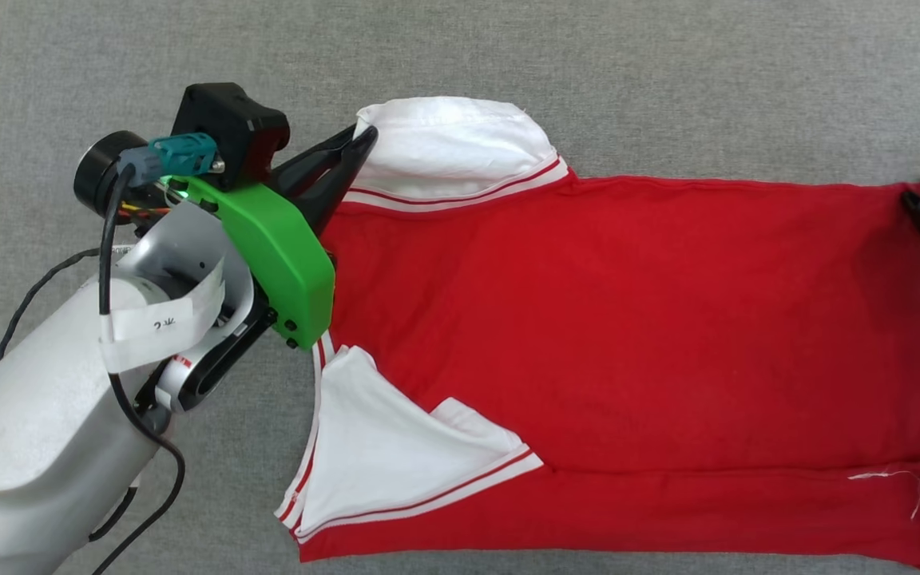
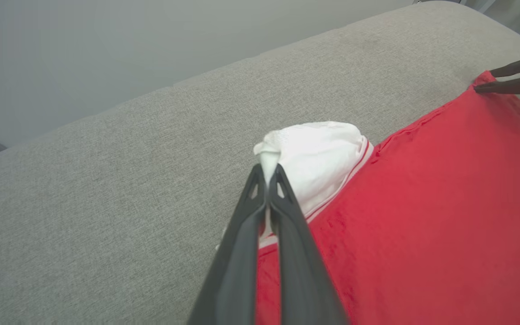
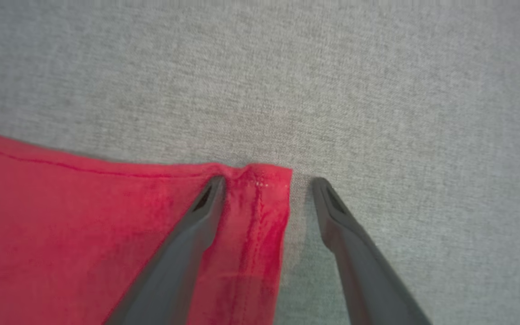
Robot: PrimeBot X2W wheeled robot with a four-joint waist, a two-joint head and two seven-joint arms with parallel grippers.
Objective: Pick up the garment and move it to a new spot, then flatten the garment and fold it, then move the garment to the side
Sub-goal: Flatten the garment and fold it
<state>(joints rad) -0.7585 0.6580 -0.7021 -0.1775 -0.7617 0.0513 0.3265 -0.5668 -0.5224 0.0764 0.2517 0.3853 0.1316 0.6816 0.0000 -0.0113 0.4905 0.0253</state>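
The left hand (image 2: 267, 168) pinches the garment (image 1: 628, 319) by a white sleeve; the right wrist view reveals the right hand (image 3: 267, 181) spread astride its hem corner.

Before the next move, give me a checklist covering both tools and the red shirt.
1. Left tool gripping the far white sleeve: ok, shut on its edge.
2. Right tool gripping the hem corner: not ok, open, one finger on red cloth, the other on the grey surface.
3. Garment body lying flat: ok.
4. Near sleeve folded in over the body: ok.
5. Far white sleeve folded in: not ok, it sticks out past the body edge.
6. How firmly the sleeve is held: cannot tell.
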